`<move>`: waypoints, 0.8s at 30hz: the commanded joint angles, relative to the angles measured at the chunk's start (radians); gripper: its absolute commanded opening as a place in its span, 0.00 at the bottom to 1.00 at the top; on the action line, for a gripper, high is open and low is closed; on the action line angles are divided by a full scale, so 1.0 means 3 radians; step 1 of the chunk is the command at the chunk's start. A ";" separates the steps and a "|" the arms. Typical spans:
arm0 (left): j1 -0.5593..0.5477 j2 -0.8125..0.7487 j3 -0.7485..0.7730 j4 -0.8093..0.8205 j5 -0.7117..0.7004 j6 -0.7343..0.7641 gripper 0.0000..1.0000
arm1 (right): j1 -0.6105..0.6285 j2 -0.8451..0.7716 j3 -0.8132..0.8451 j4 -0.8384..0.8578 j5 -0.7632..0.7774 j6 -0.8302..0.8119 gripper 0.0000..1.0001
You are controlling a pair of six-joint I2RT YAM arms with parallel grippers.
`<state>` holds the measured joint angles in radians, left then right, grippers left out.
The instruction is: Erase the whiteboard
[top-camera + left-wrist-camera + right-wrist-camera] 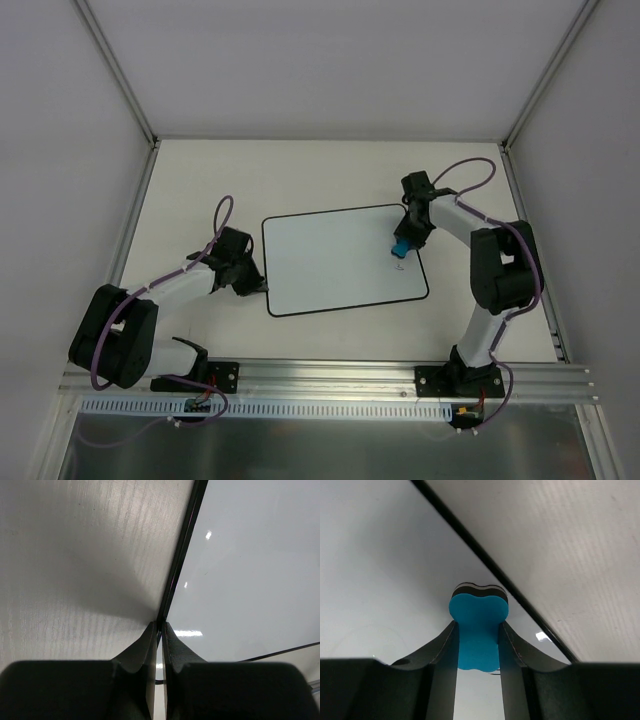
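At the near edge, at 6 o'clock in the top view, a ribbed silver aluminium rail (330, 375) was seen, with both black arm bases bolted to it. Beyond it, a pale matte table (300, 175) was spread out. About its middle lay the flat white rectangular whiteboard (335, 265) with a thin black border and rounded corners, slightly turned against the table's edges.

The left gripper (262, 287) was placed at the board's 8 o'clock edge, low over the table. In the left wrist view its dark fingers (145, 645) were drawn together, with only a thin slit left between them, and their tips were set right at the black border. Whether the border was actually pinched could not be told.

Farther off, toward the board's 2 o'clock side and inside the border, the right gripper (400, 248) was pointed down at the white surface. A small bright-blue foam eraser (479, 612) with a dark felt layer was clamped between its fingers and pressed to the board close to the border. A small faint mark (400, 266) was seen just at the eraser's 6 o'clock. The rest of the surface was seen as plain white.
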<state>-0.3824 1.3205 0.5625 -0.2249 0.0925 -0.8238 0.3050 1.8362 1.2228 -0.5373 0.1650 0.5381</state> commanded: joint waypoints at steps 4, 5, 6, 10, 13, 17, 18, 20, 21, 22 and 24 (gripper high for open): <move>0.0093 -0.0030 -0.0106 -0.0391 -0.0288 0.0046 0.00 | -0.0066 -0.0103 -0.0205 -0.0244 0.0121 0.0180 0.00; 0.0099 -0.0035 -0.0111 -0.0391 -0.0288 0.0051 0.00 | -0.0035 -0.0077 -0.0195 -0.0209 0.0074 0.0185 0.00; 0.0114 -0.0035 -0.0116 -0.0396 -0.0288 0.0051 0.00 | 0.0001 0.0004 -0.0165 -0.0168 0.0013 0.0180 0.00; 0.0124 -0.0040 -0.0106 -0.0391 -0.0288 0.0056 0.00 | 0.0307 0.0179 0.0019 -0.0101 -0.0202 0.0139 0.00; 0.0124 -0.0015 -0.0080 -0.0391 -0.0278 0.0051 0.00 | 0.0527 0.0174 0.0000 -0.0096 -0.0258 0.0231 0.00; 0.0124 0.0006 -0.0039 -0.0391 -0.0273 0.0056 0.00 | 0.0574 -0.0076 -0.0348 -0.0101 -0.0177 0.0328 0.00; 0.0124 0.0006 -0.0034 -0.0391 -0.0273 0.0061 0.00 | 0.0558 -0.0158 -0.0445 -0.0106 -0.0126 0.0339 0.00; 0.0124 0.0006 -0.0034 -0.0391 -0.0278 0.0067 0.00 | 0.0447 -0.0443 -0.0781 -0.0106 0.0002 0.0410 0.00; 0.0124 0.0006 -0.0034 -0.0391 -0.0288 0.0072 0.00 | 0.0395 -0.0541 -0.0889 -0.0101 0.0033 0.0441 0.00; 0.0124 0.0001 -0.0039 -0.0396 -0.0288 0.0072 0.00 | 0.0344 -0.0628 -0.0982 -0.0106 0.0079 0.0456 0.00; 0.0124 0.0001 -0.0044 -0.0391 -0.0288 0.0077 0.00 | 0.0241 -0.0837 -0.1171 -0.0121 0.0140 0.0487 0.00</move>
<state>-0.3580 1.3041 0.5629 -0.2550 0.0765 -0.8223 0.4267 1.6382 0.9665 -0.4450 0.1452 0.6426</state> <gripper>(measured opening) 0.042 0.361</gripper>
